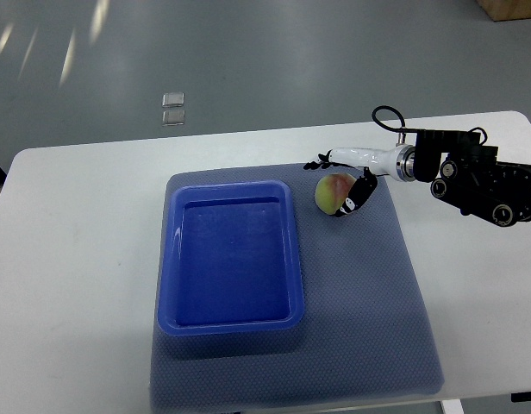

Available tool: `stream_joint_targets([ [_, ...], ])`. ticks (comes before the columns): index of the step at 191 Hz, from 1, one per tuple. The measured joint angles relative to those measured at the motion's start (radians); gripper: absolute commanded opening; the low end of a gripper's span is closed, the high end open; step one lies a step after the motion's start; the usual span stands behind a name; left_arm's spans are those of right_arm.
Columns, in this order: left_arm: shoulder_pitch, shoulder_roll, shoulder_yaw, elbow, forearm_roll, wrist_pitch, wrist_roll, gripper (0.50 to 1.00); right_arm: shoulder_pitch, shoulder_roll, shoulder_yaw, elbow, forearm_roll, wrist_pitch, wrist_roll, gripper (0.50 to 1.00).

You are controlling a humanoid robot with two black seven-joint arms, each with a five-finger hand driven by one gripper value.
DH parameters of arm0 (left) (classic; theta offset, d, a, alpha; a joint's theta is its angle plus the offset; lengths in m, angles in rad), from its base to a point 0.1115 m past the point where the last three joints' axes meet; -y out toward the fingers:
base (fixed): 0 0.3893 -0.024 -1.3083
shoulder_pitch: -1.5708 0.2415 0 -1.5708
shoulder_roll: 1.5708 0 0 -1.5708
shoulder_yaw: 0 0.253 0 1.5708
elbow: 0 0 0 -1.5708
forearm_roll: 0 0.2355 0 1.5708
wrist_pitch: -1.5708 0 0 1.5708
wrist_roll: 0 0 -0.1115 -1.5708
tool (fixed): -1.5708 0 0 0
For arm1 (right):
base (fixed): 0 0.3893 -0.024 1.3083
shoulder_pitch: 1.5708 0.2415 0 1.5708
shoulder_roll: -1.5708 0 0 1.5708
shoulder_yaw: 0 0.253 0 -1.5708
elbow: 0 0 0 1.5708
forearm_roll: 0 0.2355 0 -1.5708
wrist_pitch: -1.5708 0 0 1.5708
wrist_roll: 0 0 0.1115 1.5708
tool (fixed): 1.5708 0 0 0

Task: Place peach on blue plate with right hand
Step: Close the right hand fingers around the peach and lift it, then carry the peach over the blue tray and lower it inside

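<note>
A yellow-green peach with a pink blush (331, 192) lies on the blue-grey mat, just right of the blue plate's far right corner. The blue plate (234, 319) is a deep rectangular tray and holds nothing. My right hand (336, 183) comes in from the right edge; its white fingers (321, 162) reach over the far side of the peach and the black thumb (355, 197) curls round its right side. The hand cups the peach, which rests on the mat. The left hand is out of view.
The blue-grey mat (377, 302) covers the middle of the white table (76, 259). My right forearm (485, 181), black with joints and a cable, lies over the table's right side. Two small clear squares (172, 108) lie on the floor beyond the table.
</note>
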Motion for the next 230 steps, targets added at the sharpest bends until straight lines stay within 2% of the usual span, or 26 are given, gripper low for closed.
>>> stream_joint_targets([
  [11,0.0,0.0,0.0,0.0,0.0,0.0,0.0,1.0,-0.004,0.0,-0.007,-0.002,-0.002,-0.007,0.0,0.915],
  [12,0.0,0.0,0.0,0.0,0.0,0.0,0.0,1.0,-0.004,0.0,-0.008,-0.002,-0.002,-0.008,0.0,0.893],
  [19,0.0,0.0,0.001,0.0,0.0,0.0,0.0,1.0,-0.007,-0.001,-0.011,-0.002,-0.002,-0.013,0.0,0.872],
  [35,0.0,0.0,0.001,0.0,0.0,0.0,0.0,1.0,-0.013,-0.002,-0.012,-0.003,-0.003,-0.02,0.0,0.864],
  [48,0.0,0.0,0.001,0.0,0.0,0.0,0.0,1.0,-0.017,-0.001,-0.014,-0.003,-0.003,-0.021,0.0,0.811],
  [58,0.0,0.0,0.001,0.0,0.0,0.0,0.0,1.0,-0.021,0.0,-0.015,-0.003,-0.004,-0.022,0.0,0.811],
  [59,0.0,0.0,0.001,0.0,0.0,0.0,0.0,1.0,-0.021,0.0,-0.015,-0.003,-0.004,-0.022,0.0,0.754],
  [60,0.0,0.0,0.001,0.0,0.0,0.0,0.0,1.0,-0.021,0.0,-0.015,-0.003,-0.004,-0.022,0.0,0.754],
  [61,0.0,0.0,0.001,0.0,0.0,0.0,0.0,1.0,-0.022,0.0,-0.016,-0.003,-0.004,-0.022,0.0,0.73],
  [63,0.0,0.0,0.001,0.0,0.0,0.0,0.0,1.0,-0.022,0.0,-0.016,-0.003,-0.004,-0.022,0.0,0.729],
  [64,0.0,0.0,0.001,0.0,0.0,0.0,0.0,1.0,-0.023,0.0,-0.016,-0.003,-0.004,-0.022,0.0,0.705],
  [67,0.0,0.0,0.001,0.0,0.0,0.0,0.0,1.0,-0.023,0.001,-0.016,-0.003,-0.004,-0.022,0.0,0.682],
  [68,0.0,0.0,0.001,0.0,0.0,0.0,0.0,1.0,-0.023,0.001,-0.016,-0.003,-0.004,-0.022,0.0,0.66],
  [75,0.0,0.0,0.001,0.001,0.0,0.0,0.0,1.0,-0.024,0.001,-0.016,-0.003,-0.005,-0.022,0.0,0.617],
  [88,0.0,0.0,0.001,0.001,0.0,0.0,0.0,1.0,-0.024,0.001,-0.02,-0.003,-0.012,-0.023,0.0,0.503],
  [119,0.0,0.0,0.001,0.001,0.0,0.0,0.0,1.0,-0.012,-0.015,-0.022,0.008,-0.023,-0.023,-0.005,0.5],
  [141,0.0,0.0,0.0,0.001,-0.001,0.0,0.0,1.0,0.04,-0.075,-0.01,0.066,0.001,0.019,-0.005,0.5],
  [186,0.0,0.0,-0.001,0.001,-0.001,0.0,0.001,1.0,0.214,-0.207,-0.009,0.26,0.191,0.143,-0.004,0.5],
  [207,0.0,0.0,0.0,0.0,-0.001,-0.002,0.0,1.0,0.24,-0.192,-0.012,0.299,0.255,0.145,-0.004,0.5],
  [230,0.0,0.0,0.0,-0.001,0.001,-0.004,0.0,1.0,0.24,-0.097,-0.025,0.294,0.27,0.1,-0.005,0.5],
])
